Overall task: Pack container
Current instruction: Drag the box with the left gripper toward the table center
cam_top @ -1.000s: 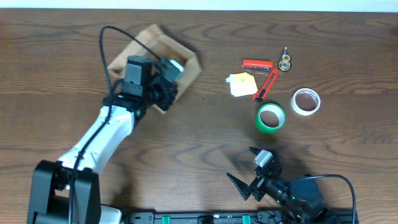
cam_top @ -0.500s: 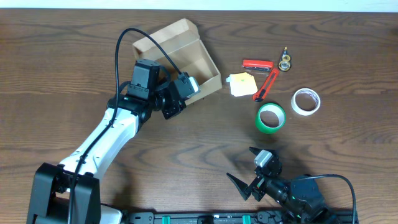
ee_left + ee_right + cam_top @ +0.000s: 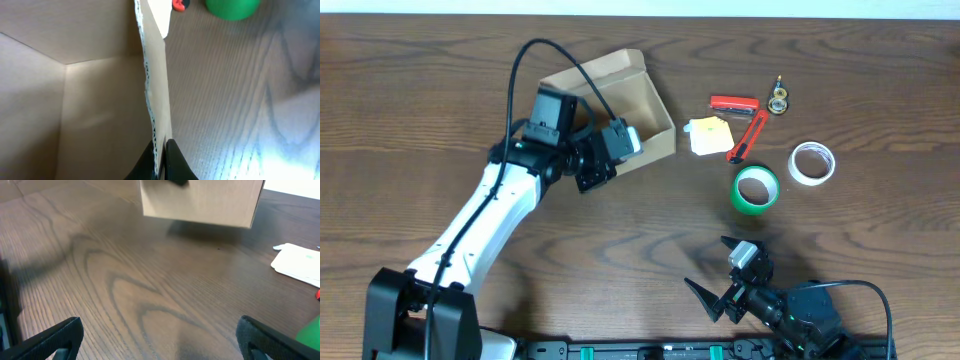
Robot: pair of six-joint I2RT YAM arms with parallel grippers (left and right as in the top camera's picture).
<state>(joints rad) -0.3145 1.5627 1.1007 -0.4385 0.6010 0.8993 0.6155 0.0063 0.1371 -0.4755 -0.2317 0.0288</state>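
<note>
Left pincer (image 3: 160, 156), clamped on the container (image 3: 642, 95) wall, should lower it level, opening upward; right pincer (image 3: 160, 337) stands apart.

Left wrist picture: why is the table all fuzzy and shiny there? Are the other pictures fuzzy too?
Left wrist: the box wall sits right at the lens, so the table and green tape look blurred, with white glare lower right. Right wrist: the box looks soft, with a dark shadow beneath it. Overhead: sharp and evenly lit.

Dark brown wood-grain desk (image 3: 620, 230) filled view; pale strip (image 3: 640, 7) ran along far edge; soft glare on surface.
</note>
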